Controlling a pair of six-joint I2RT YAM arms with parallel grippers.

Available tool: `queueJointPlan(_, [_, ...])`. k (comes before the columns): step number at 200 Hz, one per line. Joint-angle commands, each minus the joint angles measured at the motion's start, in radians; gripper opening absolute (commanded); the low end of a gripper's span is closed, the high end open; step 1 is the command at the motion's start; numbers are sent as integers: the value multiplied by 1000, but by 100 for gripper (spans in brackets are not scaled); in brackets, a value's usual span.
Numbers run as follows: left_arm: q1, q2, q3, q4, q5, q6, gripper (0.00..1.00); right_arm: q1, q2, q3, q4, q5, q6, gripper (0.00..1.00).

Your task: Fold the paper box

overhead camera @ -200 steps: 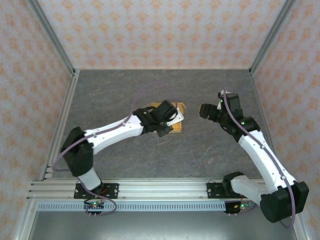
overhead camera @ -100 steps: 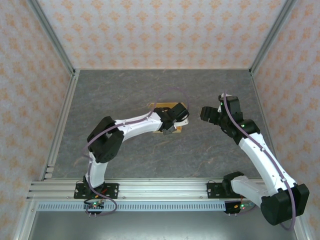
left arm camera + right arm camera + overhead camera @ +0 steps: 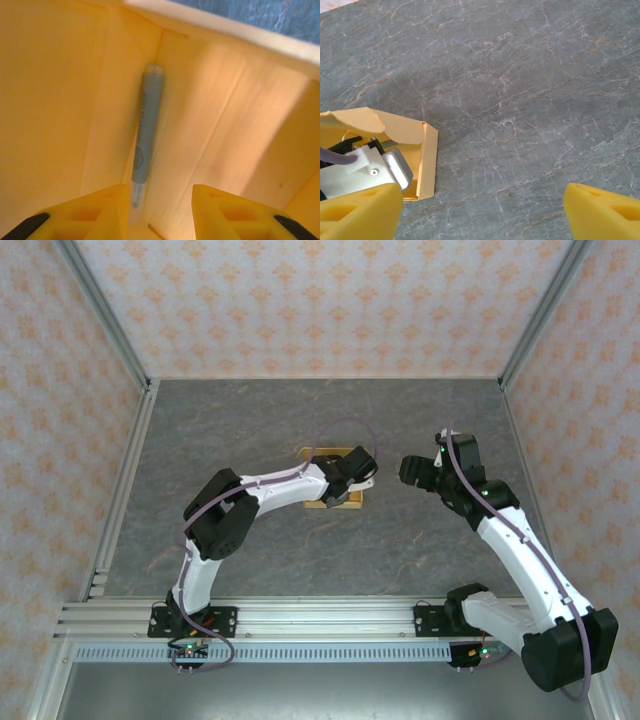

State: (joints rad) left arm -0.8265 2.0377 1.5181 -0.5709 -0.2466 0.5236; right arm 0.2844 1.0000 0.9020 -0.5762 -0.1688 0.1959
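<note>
The paper box (image 3: pixel 350 502) is an orange-yellow card box standing open on the grey table's middle. My left gripper (image 3: pixel 342 488) reaches down into it. In the left wrist view, the box's inner walls (image 3: pixel 240 115) surround my left gripper (image 3: pixel 161 212), whose jaws stand apart with nothing clamped between them. A grey pen (image 3: pixel 146 135) lies along the inner crease, its tip close to the left fingertip (image 3: pixel 102 207). My right gripper (image 3: pixel 412 470) hovers to the right of the box, open wide. In its own view, my right gripper (image 3: pixel 482 215) is over bare table and the box (image 3: pixel 427 160) is at the left.
The grey marbled table (image 3: pixel 250 420) is fenced by patterned walls and metal posts on three sides. The left arm's black wrist (image 3: pixel 365 172) fills the box's opening. An aluminium rail (image 3: pixel 320 615) runs along the near edge.
The left arm's elbow has swung in and up toward the box, and its gripper has shifted slightly right and parted its jaws. The right arm has barely moved.
</note>
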Motion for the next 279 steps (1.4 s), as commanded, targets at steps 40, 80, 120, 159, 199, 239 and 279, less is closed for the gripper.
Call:
queueJointPlan(40, [1, -289, -80, -23, 172, -143, 40, 24, 3, -40, 83, -80, 17, 81])
queueJointPlan(80, [25, -560, -278, 32, 211, -314, 41, 154, 95, -41, 172, -33, -34, 75])
queueJointPlan(120, [215, -853, -518, 129, 252, -576, 55, 222, 200, -32, 308, 56, -88, 72])
queueJointPlan(159, [342, -798, -544, 165, 317, -675, 62, 222, 309, -2, 406, 41, -136, 66])
queueJointPlan(199, [346, -657, -524, 278, 424, -689, 68, 223, 366, 1, 461, 52, -155, 59])
queueJointPlan(239, [346, -563, -494, 331, 437, -700, 70, 225, 434, 29, 493, 36, -165, 44])
queueJointPlan(279, [346, -506, -487, 393, 441, -720, 65, 230, 467, 31, 525, 30, -165, 34])
